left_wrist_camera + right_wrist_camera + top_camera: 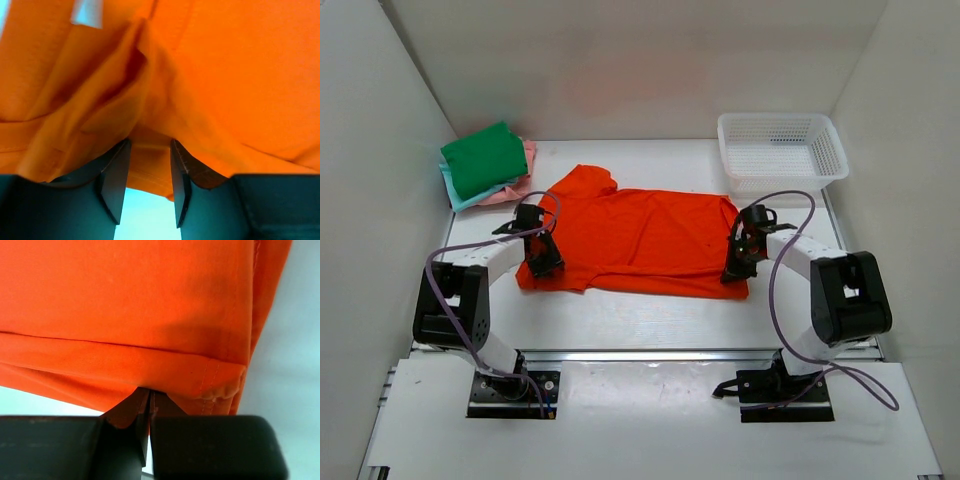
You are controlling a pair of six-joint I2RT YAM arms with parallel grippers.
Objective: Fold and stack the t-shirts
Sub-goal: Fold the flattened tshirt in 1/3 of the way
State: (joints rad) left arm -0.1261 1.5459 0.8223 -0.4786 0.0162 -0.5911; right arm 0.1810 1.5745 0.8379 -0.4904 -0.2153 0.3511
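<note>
Far left, back corner of the worktop [650, 320]: folded stack, green t-shirt [483, 158] on top, pink t-shirt [525, 172] and light teal t-shirt [468, 200] edges showing beneath.

Left gripper [542, 262] sits low on the near left corner of the orange t-shirt [640, 235]. Left wrist view: its fingers [116, 180] stand apart. Orange cloth is bunched and draped over the tips, with a fold hanging in the gap. No visible pinch on it. Pale worktop shows below through the gap.

Centre: the orange t-shirt lies spread flat across the worktop, its length running left to right, one sleeve poking toward the back left. Near left corner is rumpled.

Right gripper [735, 268] is at the shirt's near right corner. Right wrist view: jaws pressed together, clamped on the stitched hem of the orange cloth, which is doubled over just above them.

Far right, back: white mesh basket [782, 180], apart from the shirt.
</note>
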